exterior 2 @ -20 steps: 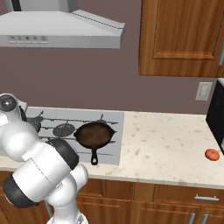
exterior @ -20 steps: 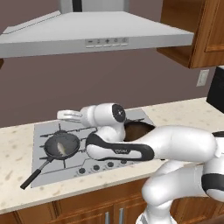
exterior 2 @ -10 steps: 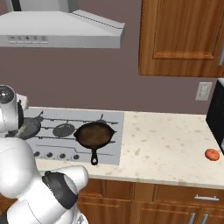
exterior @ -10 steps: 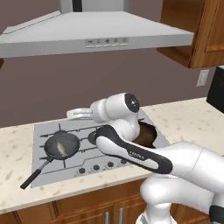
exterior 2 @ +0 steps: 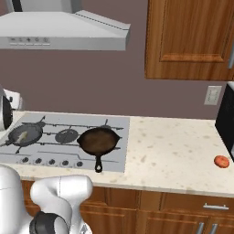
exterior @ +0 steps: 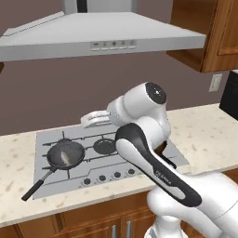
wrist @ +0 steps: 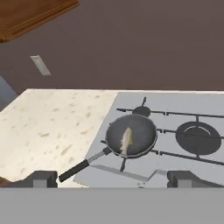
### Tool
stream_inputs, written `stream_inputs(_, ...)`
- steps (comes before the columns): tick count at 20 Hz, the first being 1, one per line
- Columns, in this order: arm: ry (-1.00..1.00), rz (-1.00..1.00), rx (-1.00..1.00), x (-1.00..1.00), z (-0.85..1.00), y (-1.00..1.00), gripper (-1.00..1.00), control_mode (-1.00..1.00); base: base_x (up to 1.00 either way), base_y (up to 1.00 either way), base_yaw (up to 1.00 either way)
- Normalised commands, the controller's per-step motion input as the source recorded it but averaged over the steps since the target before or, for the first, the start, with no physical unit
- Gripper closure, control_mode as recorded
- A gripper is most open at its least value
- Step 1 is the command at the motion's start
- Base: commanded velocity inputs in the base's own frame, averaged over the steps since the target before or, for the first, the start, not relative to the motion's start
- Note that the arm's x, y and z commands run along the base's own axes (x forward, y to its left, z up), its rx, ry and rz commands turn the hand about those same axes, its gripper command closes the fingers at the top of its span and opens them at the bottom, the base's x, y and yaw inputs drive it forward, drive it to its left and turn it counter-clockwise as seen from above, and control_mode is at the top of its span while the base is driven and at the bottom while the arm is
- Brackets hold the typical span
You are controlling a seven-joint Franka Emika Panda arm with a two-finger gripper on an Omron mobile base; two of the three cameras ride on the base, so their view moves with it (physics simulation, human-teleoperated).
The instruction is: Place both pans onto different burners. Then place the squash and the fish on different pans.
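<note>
Fish in grey pan, apart from open gripper.

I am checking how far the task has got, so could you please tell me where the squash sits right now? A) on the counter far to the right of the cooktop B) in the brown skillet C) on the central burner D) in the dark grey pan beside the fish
A: the squash lies on the counter, well right of the cooktop, and the brown skillet is empty.

Your arm folds up over its base, elbow raised high, forearm reaching back and to the left. Your gripper sits level, jaws spread wide apart and holding nothing.
</note>
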Motion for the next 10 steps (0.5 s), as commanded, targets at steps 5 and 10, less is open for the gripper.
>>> stream_inputs(5, 0.00, 0.00, -0.10, -0.76, 0.13, -0.58, -1.00, -1.00, 0.00, 0.00, 0.00)
stream_inputs(10, 0.06, 0.00, -0.07, -0.55, 0.11, -0.62, -1.00, -1.00, 0.00, 0.00, 0.00)
